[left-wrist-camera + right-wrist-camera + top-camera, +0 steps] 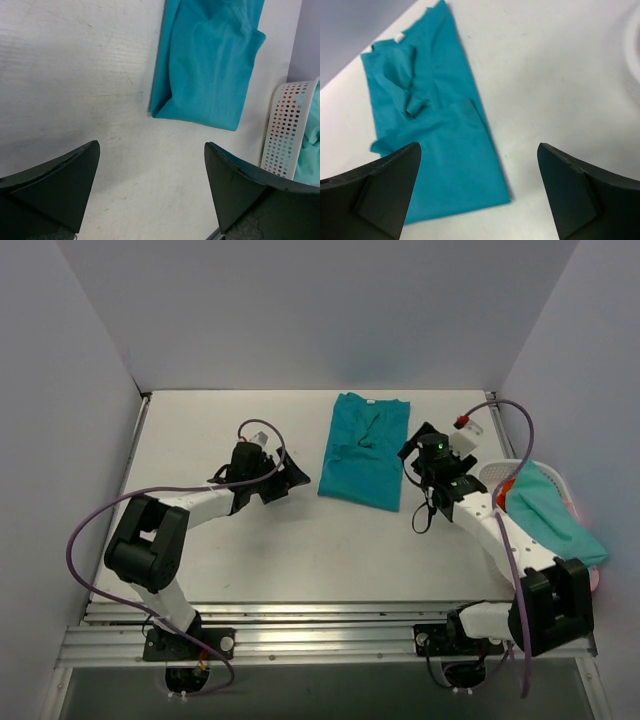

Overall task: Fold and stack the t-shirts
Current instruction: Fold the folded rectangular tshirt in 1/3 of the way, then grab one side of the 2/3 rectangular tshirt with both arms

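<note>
Top view: a white table [250, 550] with two robot arms at its near edge.
Deep teal t-shirt [365, 452]: it lies flat on the table, at the back and a bit right of the middle. It is folded into a long shape, with the neck end on the far side. A small flap of cloth is bunched up near the neck end.
Left gripper [288, 480]: it is low over the table, near the left side of the deep teal t-shirt and not touching it. Its two fingers [60, 185] are spread wide, with only bare table between them.
Right gripper [413, 454]: it is by the right edge of the deep teal t-shirt. Its fingers [380, 185] are spread wide too and hold nothing.
Basket [488, 476]: white with little holes, at the right edge of the table, to the right of the deep teal t-shirt.
Pale aqua t-shirt [550, 518]: it lies on top in the basket and hangs over the rim.
Orange-red t-shirt [506, 488]: only a small bit shows, under the pale aqua t-shirt.
</note>
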